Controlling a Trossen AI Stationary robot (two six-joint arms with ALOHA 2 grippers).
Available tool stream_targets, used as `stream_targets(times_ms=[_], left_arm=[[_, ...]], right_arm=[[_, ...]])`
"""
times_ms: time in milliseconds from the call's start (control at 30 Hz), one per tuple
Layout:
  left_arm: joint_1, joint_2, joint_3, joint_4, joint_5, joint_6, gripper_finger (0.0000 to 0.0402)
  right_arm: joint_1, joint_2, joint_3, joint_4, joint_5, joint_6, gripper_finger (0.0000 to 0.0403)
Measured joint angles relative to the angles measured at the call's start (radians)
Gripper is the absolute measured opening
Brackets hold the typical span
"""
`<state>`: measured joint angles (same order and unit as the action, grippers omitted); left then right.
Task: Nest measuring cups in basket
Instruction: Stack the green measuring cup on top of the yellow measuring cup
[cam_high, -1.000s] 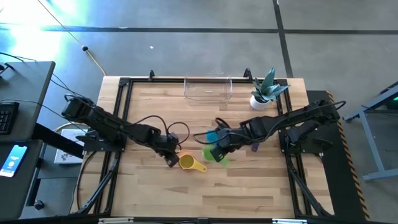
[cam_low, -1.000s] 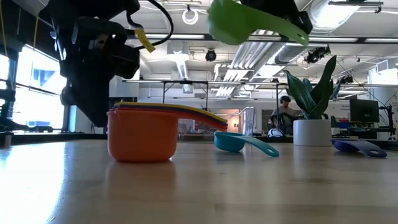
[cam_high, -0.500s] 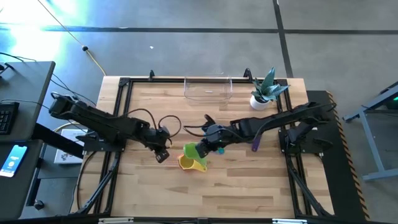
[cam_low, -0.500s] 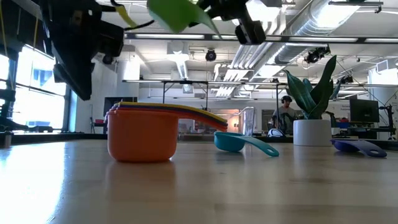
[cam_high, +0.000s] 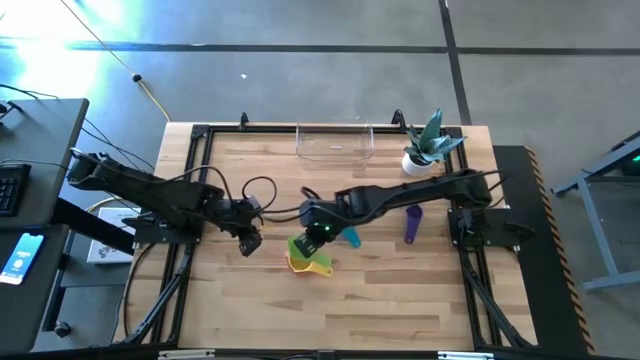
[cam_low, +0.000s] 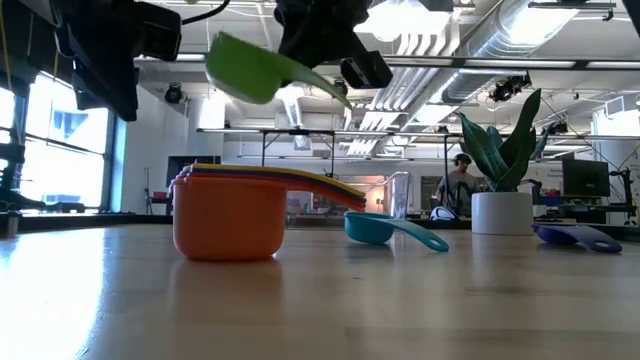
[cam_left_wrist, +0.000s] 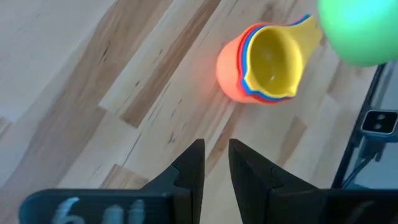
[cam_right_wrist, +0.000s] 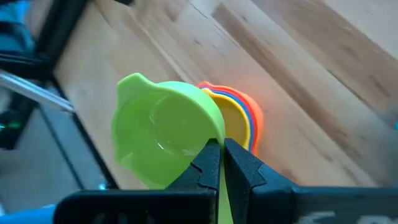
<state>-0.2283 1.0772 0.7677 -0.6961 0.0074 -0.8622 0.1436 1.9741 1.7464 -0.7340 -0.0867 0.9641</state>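
My right gripper (cam_high: 318, 232) is shut on a green measuring cup (cam_high: 300, 246), which hangs above a nested stack of cups (cam_high: 312, 264), orange outermost (cam_low: 228, 215) and yellow innermost (cam_left_wrist: 272, 59). My left gripper (cam_high: 250, 243) hovers left of the stack, its fingers (cam_left_wrist: 216, 165) slightly open with nothing between them. A teal cup (cam_high: 351, 238) and a purple cup (cam_high: 412, 222) rest on the table. The clear basket (cam_high: 335, 143) stands at the far edge. My right gripper pinches the green cup's handle (cam_low: 318, 82) between its two fingers, which slant down from the table's right side. The bowl (cam_right_wrist: 165, 140) sticks out beyond the fingertips with its open side up. The cup is tilted and lifted clear above the stack.
A white plant pot (cam_high: 418, 162) stands right of the basket at the far right. Cables loop over the table by the left arm (cam_high: 265, 190). Bare wood lies along the near edge (cam_high: 330, 310).
My right gripper has carried the green cup toward the table's left, from beside the teal cup to above the stack, sinking slightly. My left gripper has risen and drawn back toward the left edge, away from the stack.
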Motion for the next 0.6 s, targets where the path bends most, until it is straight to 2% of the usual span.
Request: stream_targets(times_ms=[200, 600], left_arm=[[0.0, 0.0, 0.0, -0.03, -0.001, -0.039, 0.0062], [0.0, 0.0, 0.0, -0.077, -0.001, -0.053, 0.0062]], right_arm=[[0.0, 0.087, 0.121, -0.124, -0.018, -0.056, 0.0], [0.015, 0.157, 0.116, -0.119, -0.024, -0.083, 0.0]])
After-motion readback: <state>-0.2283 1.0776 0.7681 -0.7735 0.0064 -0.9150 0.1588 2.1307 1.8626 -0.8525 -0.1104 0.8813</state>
